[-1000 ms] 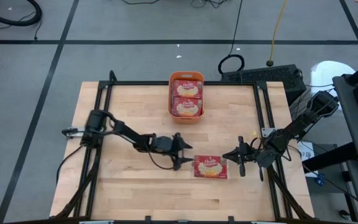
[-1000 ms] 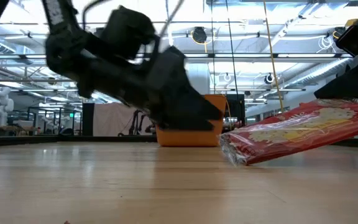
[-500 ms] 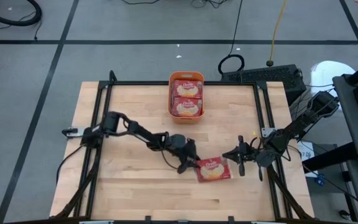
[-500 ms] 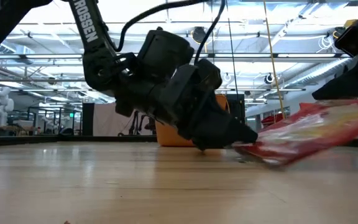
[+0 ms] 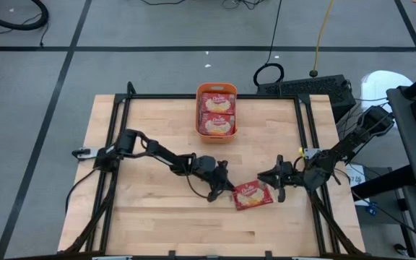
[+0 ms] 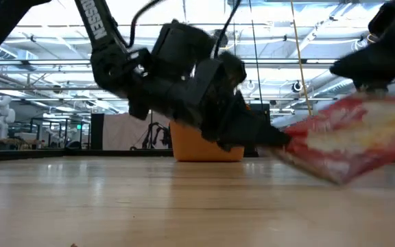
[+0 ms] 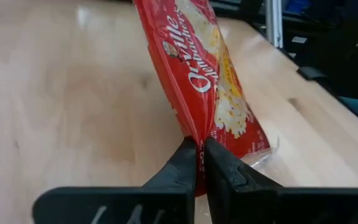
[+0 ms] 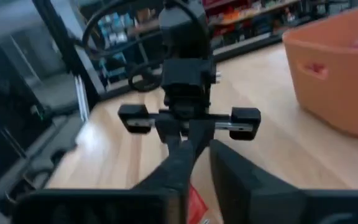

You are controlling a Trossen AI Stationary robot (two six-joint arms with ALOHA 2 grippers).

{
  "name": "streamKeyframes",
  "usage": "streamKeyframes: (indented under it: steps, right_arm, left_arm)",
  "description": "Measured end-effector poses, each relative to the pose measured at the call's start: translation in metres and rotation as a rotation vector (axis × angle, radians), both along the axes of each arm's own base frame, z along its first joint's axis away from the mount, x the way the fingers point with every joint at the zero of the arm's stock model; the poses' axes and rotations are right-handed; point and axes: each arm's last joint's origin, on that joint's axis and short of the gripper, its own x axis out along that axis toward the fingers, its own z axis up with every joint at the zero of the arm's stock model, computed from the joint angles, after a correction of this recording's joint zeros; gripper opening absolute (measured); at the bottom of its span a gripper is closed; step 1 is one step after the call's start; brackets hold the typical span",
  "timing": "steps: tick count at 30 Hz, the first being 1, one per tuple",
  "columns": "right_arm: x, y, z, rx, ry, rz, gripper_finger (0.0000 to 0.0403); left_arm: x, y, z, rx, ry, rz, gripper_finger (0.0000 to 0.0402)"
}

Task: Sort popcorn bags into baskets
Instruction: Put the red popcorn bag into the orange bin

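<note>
One red popcorn bag (image 5: 253,195) with a cream-yellow label stands tilted near the table's middle right, between my two grippers. My left gripper (image 5: 227,190) is shut on its left edge. My right gripper (image 5: 267,180) is at the bag's right end, fingers a little apart, with a bit of red bag (image 8: 195,206) showing between them. The orange basket (image 5: 198,108) sits at the far middle of the table. Two popcorn bags (image 5: 217,102) (image 5: 217,124) lie label-up in it. My left gripper pinches the bag's left edge (image 7: 199,134) between its two fingers, which come nearly level from the table's left. The bag (image 7: 210,68) stands on edge and slanted, label face showing, its lower near corner (image 7: 263,146) down by the table. Whether my right gripper touches the bag, I cannot tell.
A black frame (image 5: 305,123) runs along the table's left, far and right sides. Bare wood lies between the bag and the basket (image 6: 197,147) and across the near half of the table.
My left gripper has gone toward the table's right edge, reached the bag and shut on its left edge. The bag's left end, which lay on the table, is lifted. The bag has turned a little, shifted right and tipped up onto its edge.
</note>
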Motion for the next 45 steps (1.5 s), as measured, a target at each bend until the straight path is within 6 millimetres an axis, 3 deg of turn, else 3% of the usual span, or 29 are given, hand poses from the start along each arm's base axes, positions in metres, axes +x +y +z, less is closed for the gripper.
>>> streamKeyframes:
  steps: [6, 11, 19, 25, 29, 36, 45]
  right_arm:
    - [0.006, 0.004, 0.021, 0.028, -0.077, -0.052, 0.0134]
    - [0.025, 0.018, 0.059, -0.088, -0.045, -0.074, 0.0189]
    - [0.059, 0.028, 0.116, -0.201, 0.202, -0.135, 0.0200]
    - [0.093, 0.027, 0.134, -0.216, 0.310, -0.094, 0.0201]
    - [0.116, 0.021, 0.134, -0.261, 0.424, -0.103, 0.0201]
    - [0.151, -0.004, 0.113, -0.252, 0.619, 0.002, 0.0201]
    - [0.173, -0.033, 0.081, -0.181, 0.776, 0.119, 0.0194]
  left_arm:
    - [-0.008, 0.000, 0.042, 0.124, 0.008, 0.012, 0.0015]
    - [-0.027, 0.001, 0.080, 0.279, 0.102, 0.075, 0.0009]
    - [-0.057, -0.007, 0.120, 0.504, 0.188, 0.184, 0.0020]
    - [-0.069, -0.016, 0.118, 0.653, 0.271, 0.230, 0.0009]
    - [-0.074, -0.020, 0.114, 0.716, 0.325, 0.272, 0.0018]
    - [-0.077, -0.032, 0.115, 0.787, 0.303, 0.248, 0.0020]
    - [-0.079, -0.037, 0.114, 0.834, 0.296, 0.222, 0.0023]
